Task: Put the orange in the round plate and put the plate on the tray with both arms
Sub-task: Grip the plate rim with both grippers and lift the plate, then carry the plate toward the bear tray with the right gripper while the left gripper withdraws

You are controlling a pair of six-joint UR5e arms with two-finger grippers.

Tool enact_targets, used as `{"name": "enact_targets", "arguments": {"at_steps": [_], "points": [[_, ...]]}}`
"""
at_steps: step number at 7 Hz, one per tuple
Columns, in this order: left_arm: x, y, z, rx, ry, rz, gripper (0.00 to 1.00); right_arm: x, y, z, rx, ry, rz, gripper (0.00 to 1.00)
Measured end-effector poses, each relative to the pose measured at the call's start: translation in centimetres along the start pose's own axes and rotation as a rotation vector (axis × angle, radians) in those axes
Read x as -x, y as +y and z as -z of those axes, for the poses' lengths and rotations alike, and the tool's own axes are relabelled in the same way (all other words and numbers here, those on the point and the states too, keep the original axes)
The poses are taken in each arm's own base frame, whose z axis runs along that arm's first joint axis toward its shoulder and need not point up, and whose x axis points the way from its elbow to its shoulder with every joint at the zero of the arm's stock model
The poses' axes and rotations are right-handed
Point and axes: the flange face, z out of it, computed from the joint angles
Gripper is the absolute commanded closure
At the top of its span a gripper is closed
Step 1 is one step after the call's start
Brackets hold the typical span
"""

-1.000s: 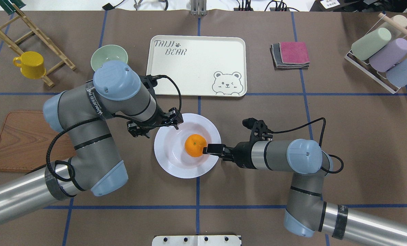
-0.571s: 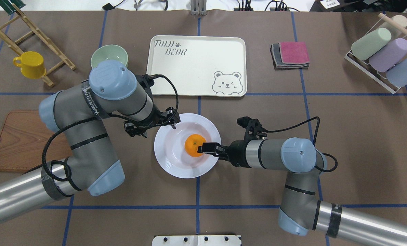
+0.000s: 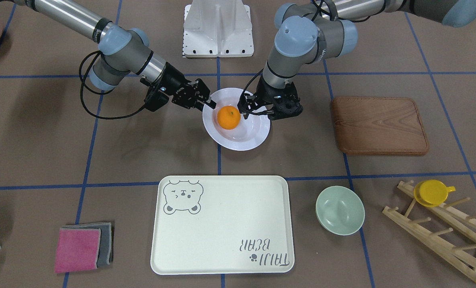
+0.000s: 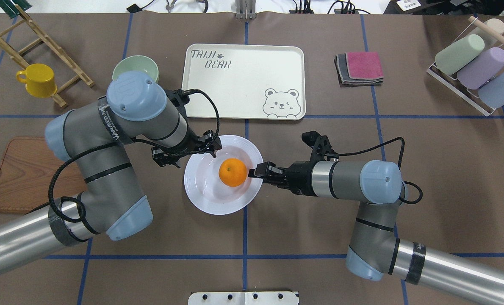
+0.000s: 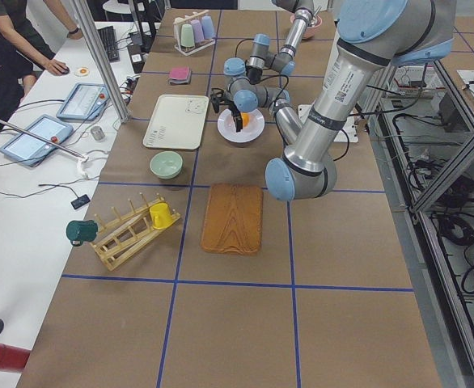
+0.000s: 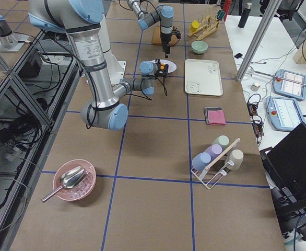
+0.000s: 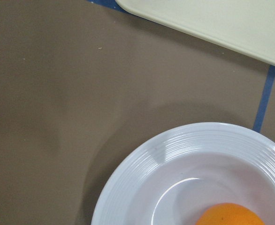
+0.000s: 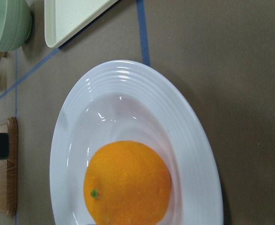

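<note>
The brown papered table carries the tray at top centre, just beyond the round plate at mid-frame. The left gripper is open above the plate's upper-left rim, the right gripper closing by its right rim. The orange sits inside.

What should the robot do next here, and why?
Probably lift the round plate a little with the right gripper, toward the tray. The orange already sits in it, the left gripper is open above it, the right gripper is closing by its rim, and the tray lies empty beyond.
</note>
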Motion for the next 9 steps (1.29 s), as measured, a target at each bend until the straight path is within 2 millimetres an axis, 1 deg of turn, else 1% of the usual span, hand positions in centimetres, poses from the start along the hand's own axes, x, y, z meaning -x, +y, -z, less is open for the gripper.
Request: {"name": "enact_targets", "arguments": {"at_steps": [1,3,4,6,7,9], "points": [[0.7,-0.2,0.5,-0.003,0.003,-0.019,0.02,0.1,0.0,0.1,0.000,-0.005,-0.006,1.00],[2.2,-0.8,2.0,-0.010,0.013,-0.064,0.02,0.2,0.0,0.1,-0.001,-0.008,-0.016,1.00],[3.0,-1.5,3.1,-0.007,0.022,-0.076,0.02,0.2,0.0,0.1,-0.001,-0.009,-0.021,1.00],[5.7,-3.0,5.4,-0.018,0.033,-0.123,0.02,1.5,-0.4,0.5,-0.006,-0.060,-0.060,1.00],[7.3,-3.7,6.3,-0.031,0.030,-0.149,0.02,2.2,-1.1,1.2,-0.012,-0.104,-0.092,1.00],[10.2,-5.6,7.7,-0.062,0.013,-0.203,0.02,3.9,-3.6,2.9,-0.063,-0.196,-0.166,1.00]]}}
